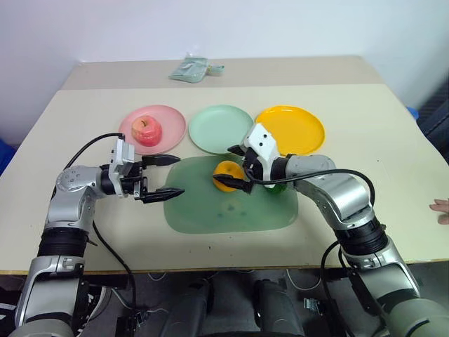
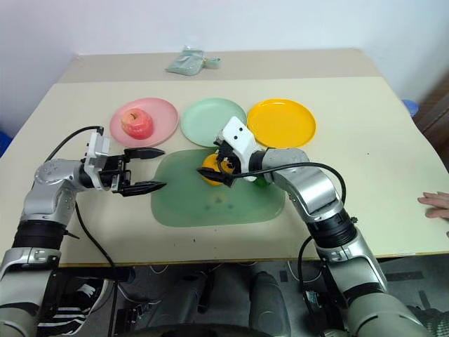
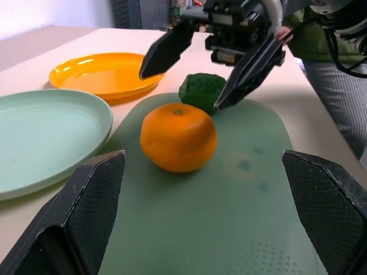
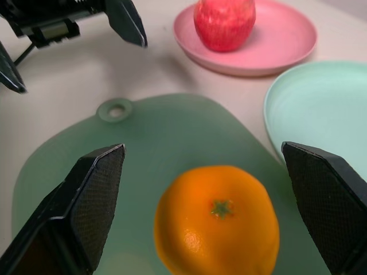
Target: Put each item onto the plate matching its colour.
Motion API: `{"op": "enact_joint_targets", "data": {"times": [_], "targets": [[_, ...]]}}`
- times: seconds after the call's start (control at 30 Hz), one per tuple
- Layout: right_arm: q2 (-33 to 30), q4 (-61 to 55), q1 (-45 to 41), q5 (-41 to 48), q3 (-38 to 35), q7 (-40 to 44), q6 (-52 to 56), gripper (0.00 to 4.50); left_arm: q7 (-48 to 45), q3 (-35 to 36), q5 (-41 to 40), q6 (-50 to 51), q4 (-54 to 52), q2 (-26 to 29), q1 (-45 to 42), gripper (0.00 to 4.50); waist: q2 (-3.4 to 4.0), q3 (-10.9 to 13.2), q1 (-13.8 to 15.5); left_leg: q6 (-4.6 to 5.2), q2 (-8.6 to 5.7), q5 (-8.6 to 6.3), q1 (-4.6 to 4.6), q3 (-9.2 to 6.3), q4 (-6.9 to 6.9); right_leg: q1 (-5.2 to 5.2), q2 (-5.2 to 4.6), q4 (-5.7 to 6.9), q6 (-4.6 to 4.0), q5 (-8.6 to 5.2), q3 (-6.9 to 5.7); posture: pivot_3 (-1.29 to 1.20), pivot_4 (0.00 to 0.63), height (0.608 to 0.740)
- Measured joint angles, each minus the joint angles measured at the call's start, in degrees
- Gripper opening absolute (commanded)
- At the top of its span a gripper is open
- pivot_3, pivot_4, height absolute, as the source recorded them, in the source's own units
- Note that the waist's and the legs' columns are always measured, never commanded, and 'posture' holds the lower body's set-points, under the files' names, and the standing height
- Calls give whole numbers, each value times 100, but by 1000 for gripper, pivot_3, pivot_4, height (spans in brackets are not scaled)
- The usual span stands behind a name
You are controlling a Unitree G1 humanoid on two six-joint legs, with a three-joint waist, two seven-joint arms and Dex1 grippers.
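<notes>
A pink-red apple (image 1: 147, 130) sits on the pink plate (image 1: 172, 126). The mint green plate (image 1: 221, 128) and the yellow-orange plate (image 1: 291, 128) are bare. The orange (image 1: 226, 175) lies on a translucent green mat (image 1: 210, 210), and the bumpy dark green fruit (image 3: 200, 90) lies just beyond it, partly hidden by my right wrist in the head views. My right gripper (image 1: 237, 168) is open, its fingers standing above the orange without touching it. At the mat's left edge my left gripper (image 1: 175, 175) is open and holds nothing, pointing toward the orange.
A small pale green packet (image 1: 193, 70) lies at the table's far edge. A person's hand (image 1: 440, 209) rests on the table at the far right. The table's front edge runs close below the mat.
</notes>
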Motion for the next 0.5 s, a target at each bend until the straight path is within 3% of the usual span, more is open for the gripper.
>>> {"op": "enact_joint_targets", "data": {"times": [0.3,0.43,0.5], "targets": [[42,602,-126,-568,461,-18,-25,4500,-80,96,-4,-20,120,-1,76,4449,0,0,-7,0,0,0,0,1,-1,-6,1,2,0,0,0,0,150,740],[30,641,-119,-678,560,133,-62,3385,-80,96,-4,-22,117,-5,83,4500,0,0,-7,-1,0,0,0,0,0,-4,1,3,0,0,0,0,150,740],[41,619,-106,-648,515,190,-12,3327,-77,97,-4,-21,115,-10,96,4500,0,0,-8,-1,0,0,0,0,0,-5,1,3,0,0,0,0,150,740]]}}
